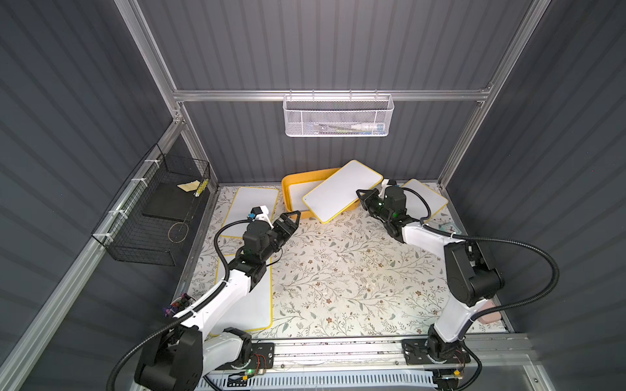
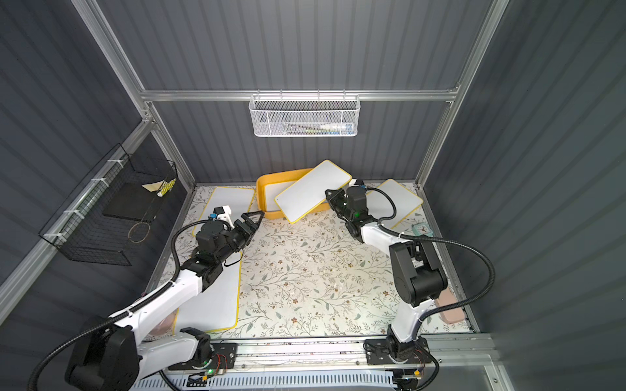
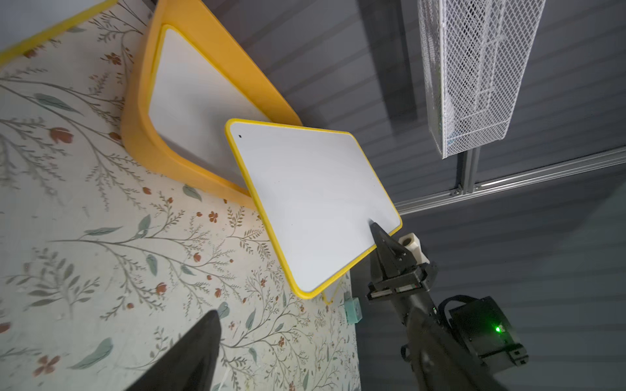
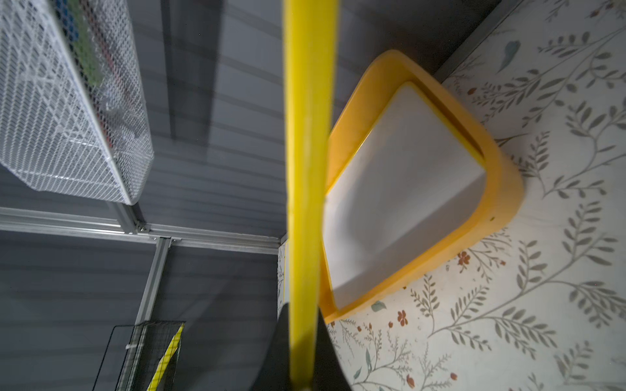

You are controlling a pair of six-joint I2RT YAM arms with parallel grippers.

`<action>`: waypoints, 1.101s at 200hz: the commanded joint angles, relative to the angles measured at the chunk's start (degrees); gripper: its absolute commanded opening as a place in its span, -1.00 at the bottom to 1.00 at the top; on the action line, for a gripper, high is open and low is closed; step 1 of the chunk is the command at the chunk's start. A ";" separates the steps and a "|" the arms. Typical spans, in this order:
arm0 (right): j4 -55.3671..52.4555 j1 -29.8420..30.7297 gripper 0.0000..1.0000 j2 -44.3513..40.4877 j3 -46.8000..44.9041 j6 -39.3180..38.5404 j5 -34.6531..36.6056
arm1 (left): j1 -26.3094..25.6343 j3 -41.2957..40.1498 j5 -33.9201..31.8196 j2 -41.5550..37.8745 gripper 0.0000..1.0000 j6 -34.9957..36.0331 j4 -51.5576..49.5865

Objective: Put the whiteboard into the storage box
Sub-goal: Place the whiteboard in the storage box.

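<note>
The right jaws clench the whiteboard (image 1: 342, 191) by its right edge, holding it tilted across the storage box (image 1: 287, 196) at the surface's (image 1: 338, 270) far side, probably to slide it in, while the left jaws hang released, empty, near-left of the box.

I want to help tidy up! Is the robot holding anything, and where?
The right gripper pinches the whiteboard by its yellow edge, tilted over the box. The left gripper is open and holds nothing.
</note>
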 commanded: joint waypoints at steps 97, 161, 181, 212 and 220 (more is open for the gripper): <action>-1.86 2.43 -0.77 15.68 20.73 -0.42 3.43 | 0.22 3.03 -4.80 -5.60 0.80 13.97 -22.61; -4.15 3.34 -0.52 19.50 24.09 -0.54 -0.39 | 0.22 1.65 -5.05 -5.84 0.80 14.24 -22.20; -4.70 3.59 -0.45 20.15 24.82 -0.60 -2.50 | 0.22 1.44 -5.03 -5.62 0.80 14.11 -21.78; -5.48 4.10 -0.30 21.27 25.88 -0.71 -5.82 | 0.24 1.22 -4.61 -5.18 0.80 13.98 -21.21; -5.62 4.29 -0.28 21.60 26.14 -0.72 -6.74 | 0.22 1.20 -4.61 -5.12 0.80 13.97 -21.21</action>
